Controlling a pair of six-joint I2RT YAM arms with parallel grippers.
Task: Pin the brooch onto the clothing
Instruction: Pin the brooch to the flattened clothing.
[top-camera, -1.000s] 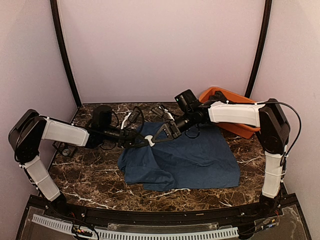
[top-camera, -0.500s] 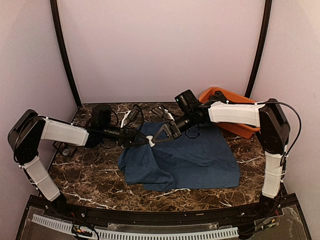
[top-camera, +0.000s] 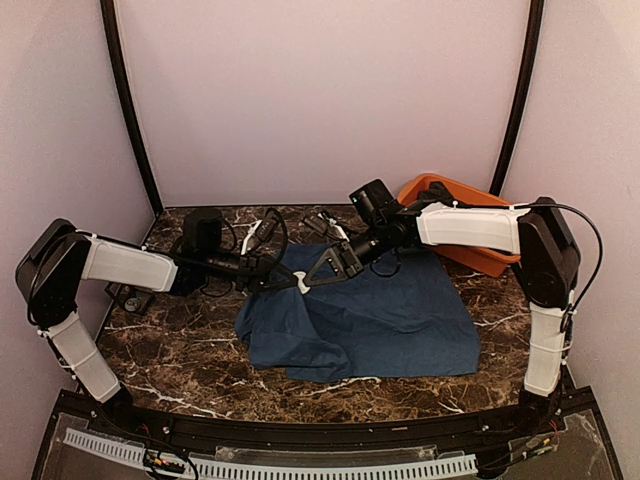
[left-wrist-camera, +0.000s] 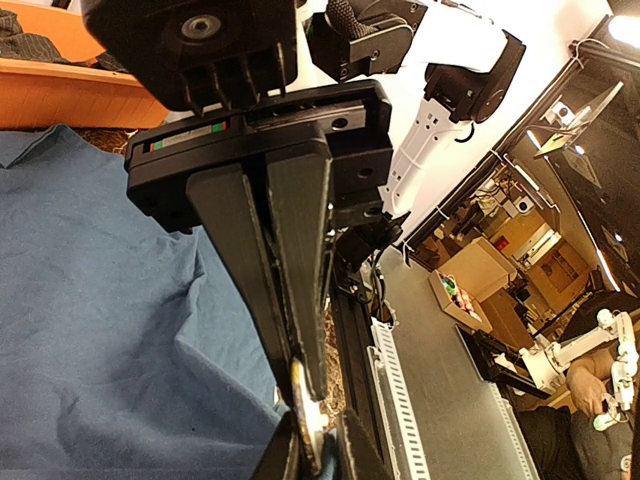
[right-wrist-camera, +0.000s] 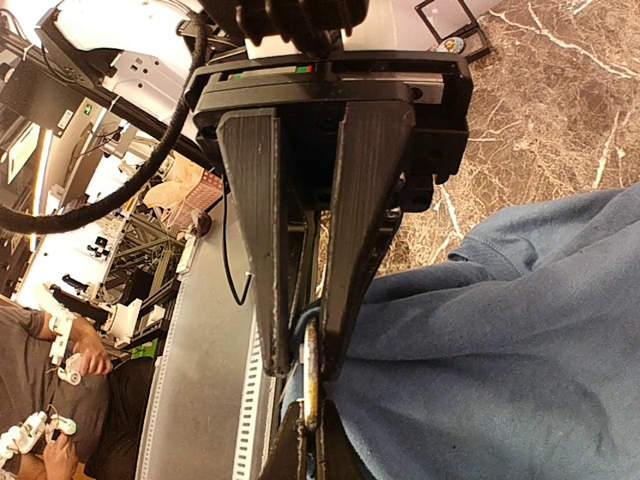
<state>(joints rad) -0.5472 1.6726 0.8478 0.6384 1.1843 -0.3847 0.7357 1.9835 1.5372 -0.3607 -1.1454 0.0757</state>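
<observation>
Setting: dark marble-patterned table (top-camera: 180, 350), white-veined, inside a pale lilac booth. An orange tub (top-camera: 445, 186) sits at the back right corner.

Item 1 – navy T-shirt (top-camera: 400, 320). It lies loosely across the middle of the table, with a rumpled fold at its near-left corner. Nothing weighs it down.

Item 2 – brooch (top-camera: 300, 284). This is a small pale disc at the shirt's back-left edge, right where the two arms meet. Both wrist views show it edge-on.

Item 3 – right gripper (top-camera: 318, 275). Its fingers (left-wrist-camera: 300, 260) are pressed together with no gap, and the tips seem to pinch the brooch.

Item 4 – left gripper (top-camera: 278, 279). Its fingers (right-wrist-camera: 255, 230) stand narrow on either side of the disc. I cannot tell from here whether they actually bite.

Hazards, as I judge them:
- The disc is thin and caught by its rim, so a slight twist from either arm could flip it out.
- The fabric is soft and loose, so a push from the pin may drag or bunch it instead of piercing it.
- This near the hem, the pin might catch only the seam.
- The fingertips are crowded and could knock each other.
</observation>
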